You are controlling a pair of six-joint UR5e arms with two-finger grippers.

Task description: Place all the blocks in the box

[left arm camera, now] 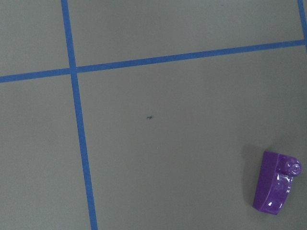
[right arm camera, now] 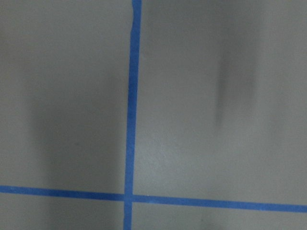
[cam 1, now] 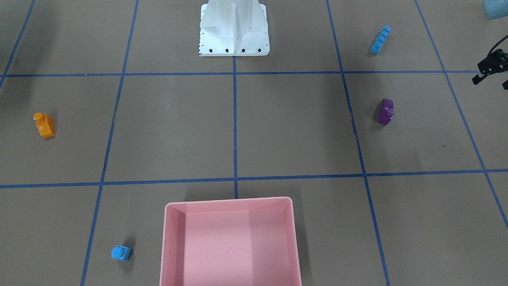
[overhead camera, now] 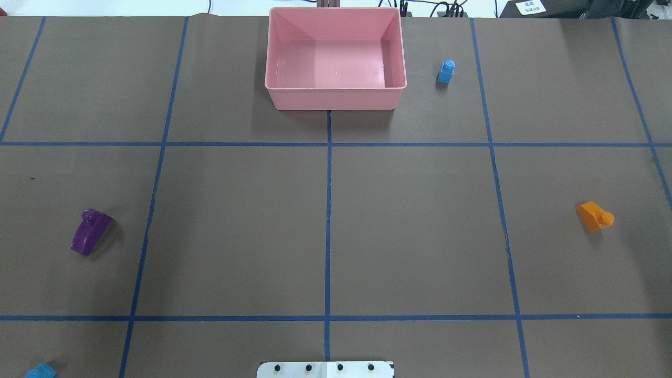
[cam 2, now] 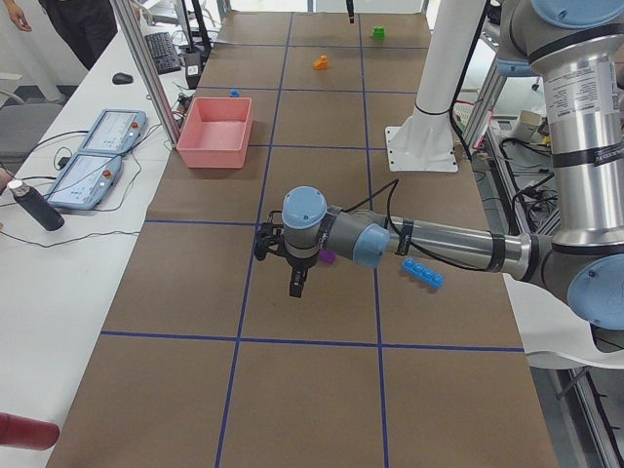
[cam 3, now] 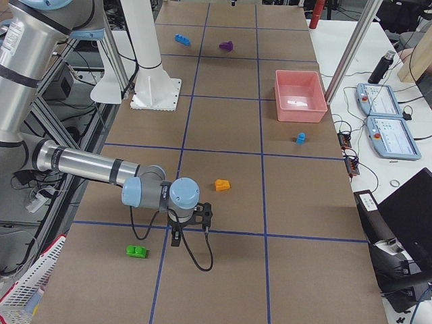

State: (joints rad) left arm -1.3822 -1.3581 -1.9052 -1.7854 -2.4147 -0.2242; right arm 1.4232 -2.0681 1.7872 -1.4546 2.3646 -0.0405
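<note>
The pink box (overhead camera: 336, 102) stands empty at the far middle of the table. A small blue block (overhead camera: 446, 71) sits just right of it. An orange block (overhead camera: 594, 216) lies at mid right and a purple block (overhead camera: 91, 231) at mid left. The long light-blue block (overhead camera: 41, 371) is at the near left corner. A green block (cam 3: 138, 252) lies near the table's right end. My left gripper (cam 1: 490, 82) hovers open and holds nothing, outward of the purple block (cam 1: 385, 111). My right gripper (cam 3: 190, 233) hangs between the green and orange blocks; it is open.
The white robot base (cam 1: 234, 29) stands at the near middle. Blue tape lines divide the brown table into squares. Two control pendants (cam 3: 385, 118), a bottle (cam 3: 382, 66) and cables lie on the white bench beyond the box.
</note>
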